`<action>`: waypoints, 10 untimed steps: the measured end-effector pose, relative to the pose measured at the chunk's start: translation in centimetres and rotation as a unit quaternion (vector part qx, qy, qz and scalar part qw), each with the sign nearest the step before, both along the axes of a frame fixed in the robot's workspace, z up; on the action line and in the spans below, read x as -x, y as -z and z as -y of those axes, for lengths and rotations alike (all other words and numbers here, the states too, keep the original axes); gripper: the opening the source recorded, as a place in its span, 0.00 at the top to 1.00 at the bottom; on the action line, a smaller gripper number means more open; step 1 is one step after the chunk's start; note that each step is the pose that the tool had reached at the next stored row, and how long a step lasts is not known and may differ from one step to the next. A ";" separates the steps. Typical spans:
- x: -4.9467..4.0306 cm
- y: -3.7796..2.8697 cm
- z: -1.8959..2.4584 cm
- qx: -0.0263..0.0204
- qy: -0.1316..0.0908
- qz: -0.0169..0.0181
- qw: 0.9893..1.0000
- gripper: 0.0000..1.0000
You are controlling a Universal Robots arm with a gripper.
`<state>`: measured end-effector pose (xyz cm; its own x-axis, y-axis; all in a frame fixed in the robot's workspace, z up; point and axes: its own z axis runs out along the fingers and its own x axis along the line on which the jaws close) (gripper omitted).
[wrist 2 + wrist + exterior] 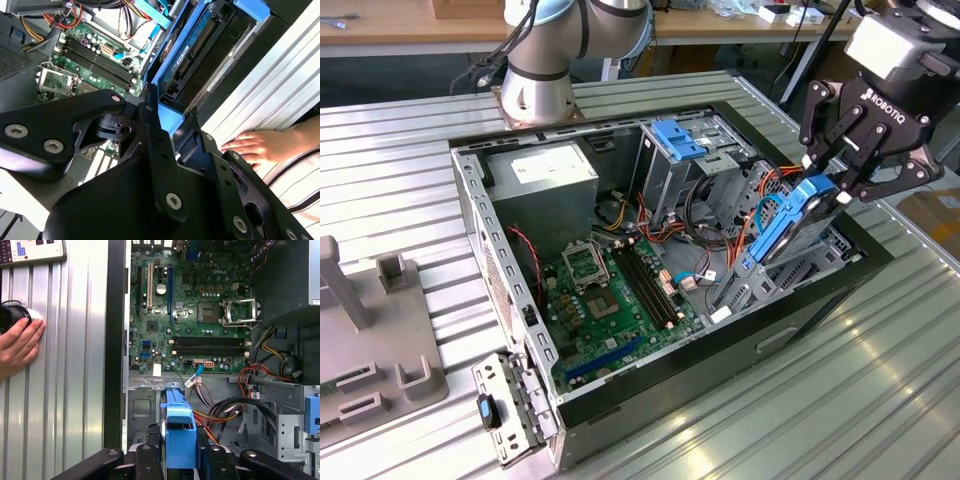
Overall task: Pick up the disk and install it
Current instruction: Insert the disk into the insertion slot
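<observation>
One arm, one gripper (828, 182), fingers clamped on the upper end of the disk (788, 225).

Exterior view: the disk is held on edge and tilted. Its lower end dips into the open computer case (470, 200) at the exterior view's right. Picking looks done; installing is the step in hand, I judge.

Second wrist view: the blue carrier is pinched between the black fingers, and the disk points down into the case. A person's hand (252, 146) rests on the ribbed table (280, 65) just outside the case.

First wrist view: the carrier shows edge-on over the metal bay, with the motherboard (190, 315) beyond it. Seating likely calls for the rails to sit square with the bay guides, with less tilt.
</observation>
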<state>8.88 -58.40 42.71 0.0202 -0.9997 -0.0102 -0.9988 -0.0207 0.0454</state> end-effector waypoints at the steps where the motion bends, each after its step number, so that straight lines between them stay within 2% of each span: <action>1: 0.00 0.51 0.06 0.000 0.000 0.000 1.000 0.64; 4: 0.00 1.18 0.15 0.000 0.000 0.000 1.000 0.64; 7: 0.00 1.39 0.16 0.000 0.000 0.000 1.000 0.64; 10: 0.00 1.97 0.16 0.000 0.000 0.000 1.000 0.64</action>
